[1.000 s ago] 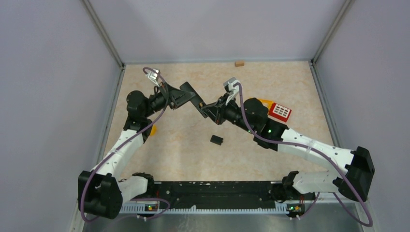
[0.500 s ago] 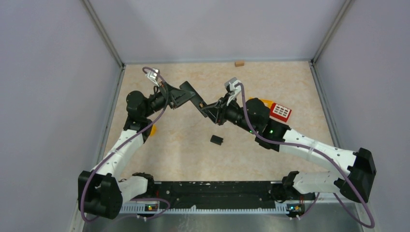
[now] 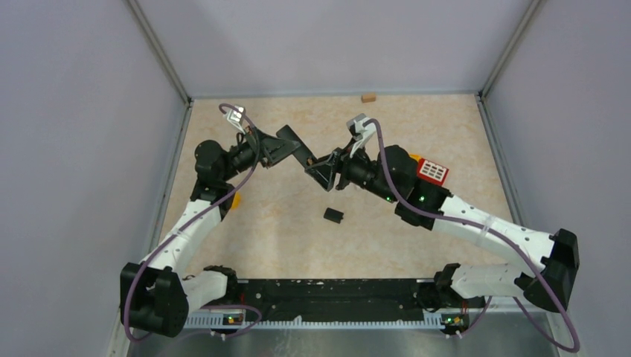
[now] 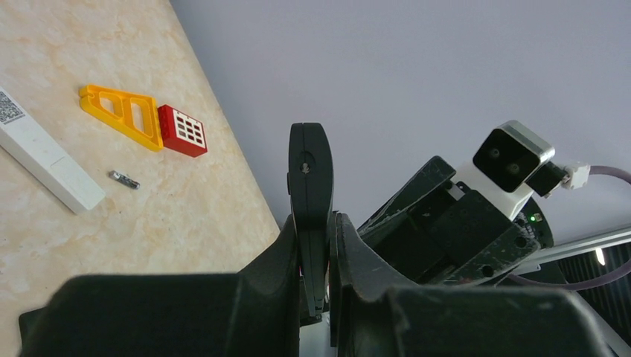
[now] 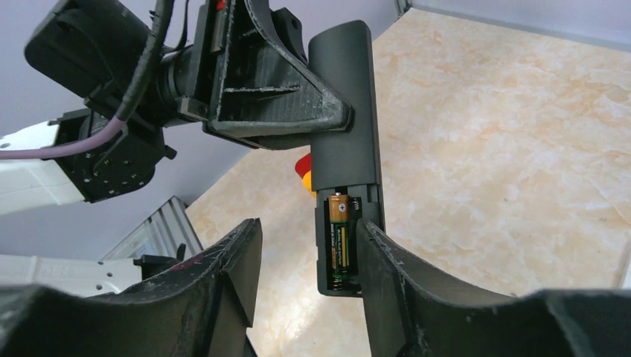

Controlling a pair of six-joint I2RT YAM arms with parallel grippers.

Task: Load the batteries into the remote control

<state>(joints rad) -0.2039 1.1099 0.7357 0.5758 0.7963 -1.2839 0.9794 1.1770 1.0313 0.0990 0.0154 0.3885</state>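
Holding the black remote (image 5: 342,97) in the air, the left gripper (image 4: 314,260) has its fingers closed tight on the remote's body. In the right wrist view the remote's long axis runs from 12 to 6 o'clock. The open compartment is at the 6 o'clock end, and one battery (image 5: 339,238) sits inside it, lying along the same axis. The right gripper (image 5: 306,245) stands at this end with its fingers about half apart, and they grip nothing. The second slot, just at 3 o'clock of the seated battery, looks empty. A loose battery (image 4: 123,179) lies on the table beside the white remote (image 4: 45,160), near the red grid block (image 4: 182,131). I judge that the free right arm is the nearer one.
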